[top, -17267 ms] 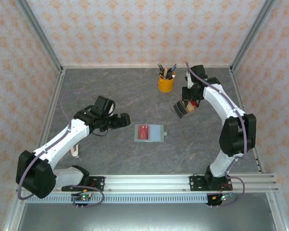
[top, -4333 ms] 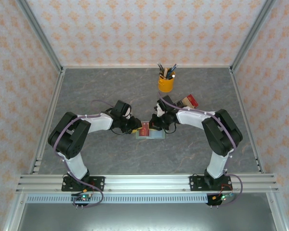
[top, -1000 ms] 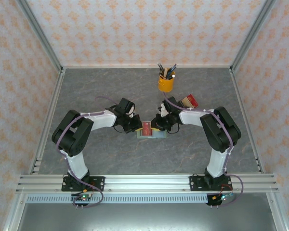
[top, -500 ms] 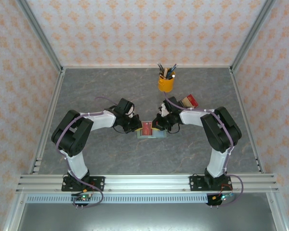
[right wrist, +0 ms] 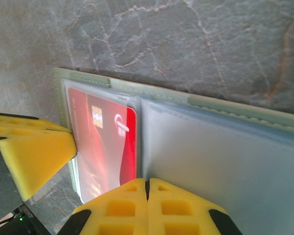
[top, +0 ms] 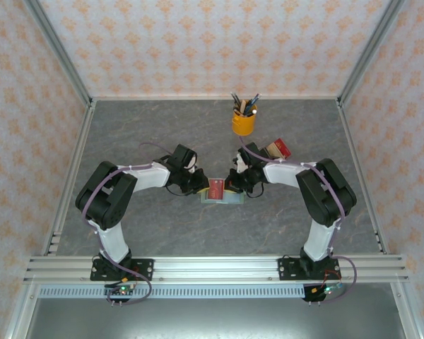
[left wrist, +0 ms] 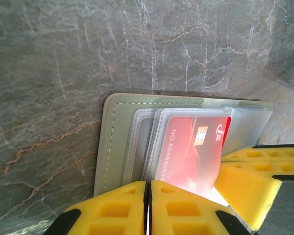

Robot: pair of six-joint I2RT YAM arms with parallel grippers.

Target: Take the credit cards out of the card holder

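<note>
Yellow left claw point(left wrist: 148, 190), right claw point(right wrist: 147, 186): both closed

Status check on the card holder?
Both shut: left gripper, right gripper, tips at holder. Open; red card in its pocket, not out. Beyond: pen cup, blocks, apart.

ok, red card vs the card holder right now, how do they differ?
Colour: the red card is glossy red with a chip, while the card holder is matt sage green with a stitched edge.
Size: the card is smaller and covers just one half of the open holder.
Position: the card sits in a clear pocket of the holder, and the holder lies directly on the table.
Shared: both are flat and rectangular.
</note>
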